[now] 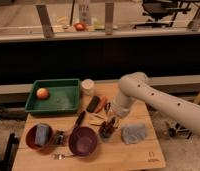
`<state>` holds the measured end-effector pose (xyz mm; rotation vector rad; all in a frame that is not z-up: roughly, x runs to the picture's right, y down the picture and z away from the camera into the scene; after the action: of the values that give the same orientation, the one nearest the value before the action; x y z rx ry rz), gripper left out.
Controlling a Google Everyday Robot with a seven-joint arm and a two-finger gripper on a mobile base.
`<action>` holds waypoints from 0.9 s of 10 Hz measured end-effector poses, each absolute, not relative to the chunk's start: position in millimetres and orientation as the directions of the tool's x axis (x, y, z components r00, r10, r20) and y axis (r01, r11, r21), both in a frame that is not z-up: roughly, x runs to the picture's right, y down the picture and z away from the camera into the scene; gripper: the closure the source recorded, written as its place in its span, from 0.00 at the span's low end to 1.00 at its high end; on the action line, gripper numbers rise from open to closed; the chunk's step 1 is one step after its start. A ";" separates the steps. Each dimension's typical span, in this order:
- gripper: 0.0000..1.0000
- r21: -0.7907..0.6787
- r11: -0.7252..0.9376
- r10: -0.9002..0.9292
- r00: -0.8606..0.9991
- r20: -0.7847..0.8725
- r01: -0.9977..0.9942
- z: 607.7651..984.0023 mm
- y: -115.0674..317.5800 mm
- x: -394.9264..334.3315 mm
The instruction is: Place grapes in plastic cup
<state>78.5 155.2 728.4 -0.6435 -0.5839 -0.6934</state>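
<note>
Camera view: gripper (110, 126) hangs over the dark reddish-purple grape bunch (107, 129) and small light-blue plastic cup (104, 135); finger state unclear. Grapes could miss that narrow cup.

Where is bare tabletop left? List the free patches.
Free: the front right corner of the wooden table, beyond the grey cloth. Also the front strip under the purple bowl. Crowded: the middle, where the gripper hangs over the dark grapes.
</note>
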 end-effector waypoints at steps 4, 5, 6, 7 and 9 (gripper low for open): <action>1.00 -0.304 0.565 -0.448 0.595 0.668 0.767 706.7 153.3 72.4; 1.00 -0.294 0.558 -0.461 0.584 0.668 0.776 703.2 154.2 71.9; 1.00 -0.279 0.544 -0.480 0.567 0.670 0.791 701.1 155.0 70.0; 1.00 -0.271 0.533 -0.491 0.554 0.672 0.801 700.7 156.1 68.5; 1.00 -0.246 0.500 -0.522 0.516 0.679 0.830 700.7 157.2 64.1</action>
<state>64.1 157.2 700.7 -0.6056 -0.5748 -0.8741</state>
